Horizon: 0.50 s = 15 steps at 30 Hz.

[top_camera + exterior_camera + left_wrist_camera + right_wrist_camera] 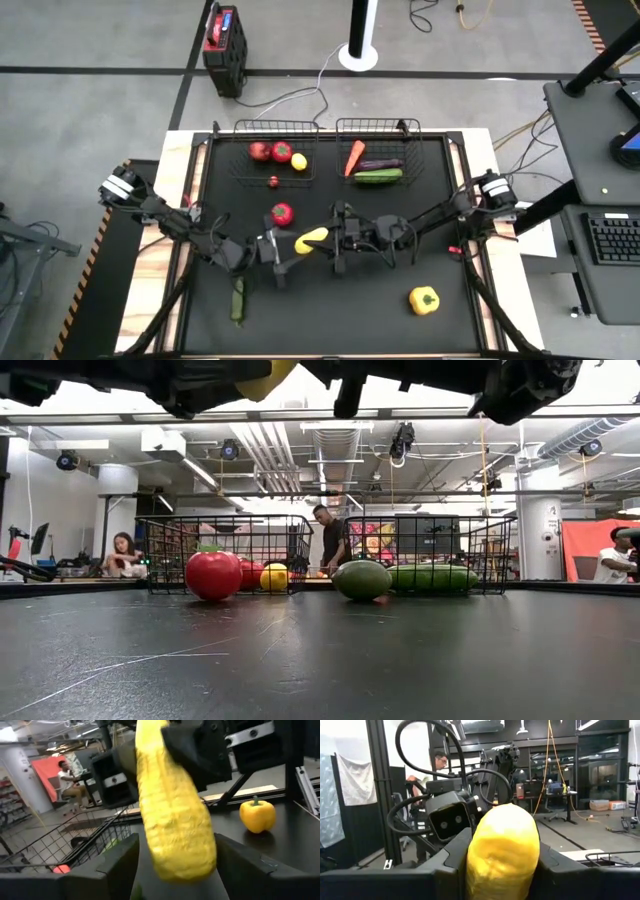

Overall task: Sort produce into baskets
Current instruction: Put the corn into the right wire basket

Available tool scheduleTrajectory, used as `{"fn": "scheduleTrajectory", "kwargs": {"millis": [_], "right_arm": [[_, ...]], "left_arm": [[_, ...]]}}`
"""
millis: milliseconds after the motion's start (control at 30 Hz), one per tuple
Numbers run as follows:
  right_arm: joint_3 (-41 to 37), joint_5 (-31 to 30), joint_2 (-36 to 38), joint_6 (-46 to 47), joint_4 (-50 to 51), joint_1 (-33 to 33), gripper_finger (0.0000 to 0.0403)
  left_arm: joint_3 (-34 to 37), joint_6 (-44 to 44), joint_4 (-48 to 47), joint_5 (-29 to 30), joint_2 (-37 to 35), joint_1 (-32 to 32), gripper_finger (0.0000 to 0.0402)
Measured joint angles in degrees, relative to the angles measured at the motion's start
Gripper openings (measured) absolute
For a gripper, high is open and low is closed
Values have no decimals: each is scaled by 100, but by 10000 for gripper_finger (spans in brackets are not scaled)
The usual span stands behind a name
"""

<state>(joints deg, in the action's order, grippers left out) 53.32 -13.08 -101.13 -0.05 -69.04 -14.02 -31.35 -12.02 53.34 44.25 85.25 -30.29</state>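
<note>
The yellow corn cob hangs above the mat between both arms, just in front of the red tomato [282, 213]. The left gripper [175, 870] is open around one end, fingers [120, 865] on either side (a gap shows). The right gripper [502, 865] clamps the other end. Behind the tomato stand the left basket [240, 170], holding red fruit and a lemon [298, 161], and the right basket [425, 165], holding carrot [354, 156], eggplant and cucumber.
</note>
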Motion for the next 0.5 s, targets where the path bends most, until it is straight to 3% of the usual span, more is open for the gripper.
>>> {"fn": "scheduleTrajectory", "kwargs": {"millis": [233, 367, 500], "right_arm": [[28, -230, 745, 49, 1500, 116, 112], [384, -574, 1419, 128, 3412, 301, 112], [1146, -1152, 1883, 177, 5985, 599, 112]], "left_arm": [[0, 696, -33, 48, 0, -4, 244], [0, 993, -154, 90, -7, 0, 244], [2, 1209, -563, 347, -35, 0, 244]]}}
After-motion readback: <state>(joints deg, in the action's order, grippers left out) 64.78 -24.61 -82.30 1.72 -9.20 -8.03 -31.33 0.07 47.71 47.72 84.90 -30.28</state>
